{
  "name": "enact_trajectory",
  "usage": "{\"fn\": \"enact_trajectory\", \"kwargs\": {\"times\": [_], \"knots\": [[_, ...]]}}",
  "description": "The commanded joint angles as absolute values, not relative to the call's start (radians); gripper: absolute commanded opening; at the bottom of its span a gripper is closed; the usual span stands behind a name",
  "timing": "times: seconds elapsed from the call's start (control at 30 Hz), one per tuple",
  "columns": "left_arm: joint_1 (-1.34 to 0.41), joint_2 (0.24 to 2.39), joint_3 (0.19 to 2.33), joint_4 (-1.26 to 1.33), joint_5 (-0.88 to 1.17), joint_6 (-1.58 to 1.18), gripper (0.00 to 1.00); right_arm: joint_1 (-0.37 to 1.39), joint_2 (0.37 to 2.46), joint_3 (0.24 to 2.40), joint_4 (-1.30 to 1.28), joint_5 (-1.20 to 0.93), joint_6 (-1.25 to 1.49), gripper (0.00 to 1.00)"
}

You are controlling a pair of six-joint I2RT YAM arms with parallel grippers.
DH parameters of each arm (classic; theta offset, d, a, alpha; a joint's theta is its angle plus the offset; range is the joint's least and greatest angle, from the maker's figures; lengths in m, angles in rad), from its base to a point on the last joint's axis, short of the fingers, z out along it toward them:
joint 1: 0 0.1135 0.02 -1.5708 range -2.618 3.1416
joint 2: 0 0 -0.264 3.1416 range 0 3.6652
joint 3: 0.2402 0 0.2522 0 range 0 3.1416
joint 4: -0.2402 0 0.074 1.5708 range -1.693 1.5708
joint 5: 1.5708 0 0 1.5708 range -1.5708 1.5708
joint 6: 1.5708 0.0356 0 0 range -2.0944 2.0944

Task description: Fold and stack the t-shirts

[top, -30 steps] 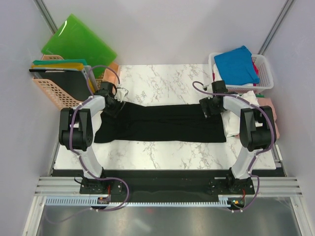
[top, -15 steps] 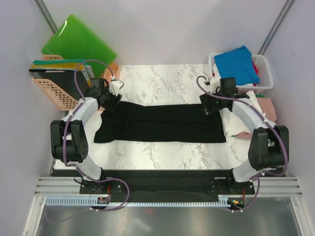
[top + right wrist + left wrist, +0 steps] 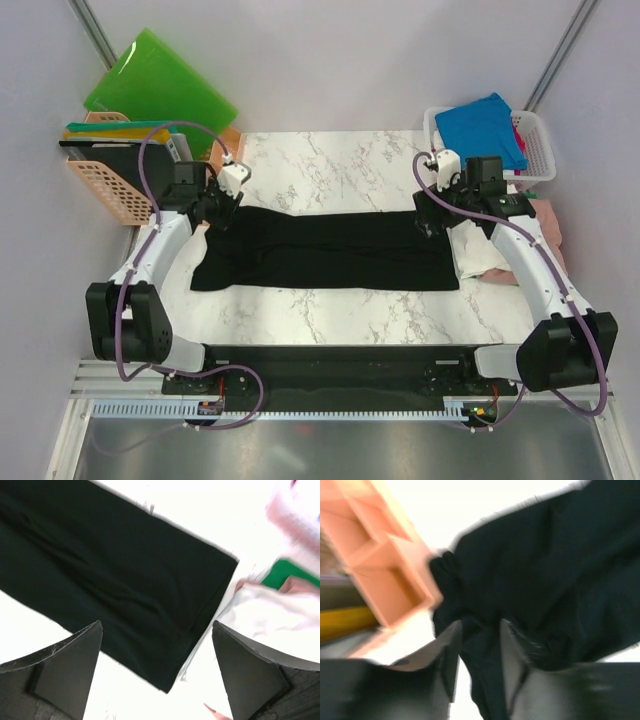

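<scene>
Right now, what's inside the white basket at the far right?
In the white basket, a bright blue t-shirt lies on top; a sliver of pink cloth shows beside it. Whatever lies beneath is covered.

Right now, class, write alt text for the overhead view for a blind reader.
A black t-shirt, folded into a long strip, lies across a marble table, the left gripper and right gripper at its ends. A blue shirt tops a white basket.

One black t-shirt [image 3: 330,250], one blue t-shirt [image 3: 480,130]
</scene>
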State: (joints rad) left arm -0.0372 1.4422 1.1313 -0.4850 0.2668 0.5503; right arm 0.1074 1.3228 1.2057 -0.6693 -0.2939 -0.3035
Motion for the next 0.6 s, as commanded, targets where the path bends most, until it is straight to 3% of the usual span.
{"fn": "enact_trajectory", "kwargs": {"times": [0.0,0.1,0.13,0.2,0.57], "knots": [[-0.055,1.442,1.075,-0.614,0.284,0.541,0.32,0.109,1.278,1.125,-0.698,-0.270,-0.321,0.98],[-0.067,1.451,1.046,-0.620,0.247,0.548,0.33,0.107,1.258,1.068,-0.670,-0.264,-0.310,0.98],[-0.069,1.460,1.045,-0.618,0.245,0.549,0.44,0.107,1.252,1.056,-0.651,-0.267,-0.307,0.98],[-0.071,1.488,1.057,-0.617,0.250,0.549,0.55,0.107,1.244,1.028,-0.634,-0.270,-0.290,0.98],[-0.104,1.657,1.160,-0.598,0.192,0.531,0.58,0.107,1.226,1.011,-0.612,-0.275,-0.278,0.98]]}}
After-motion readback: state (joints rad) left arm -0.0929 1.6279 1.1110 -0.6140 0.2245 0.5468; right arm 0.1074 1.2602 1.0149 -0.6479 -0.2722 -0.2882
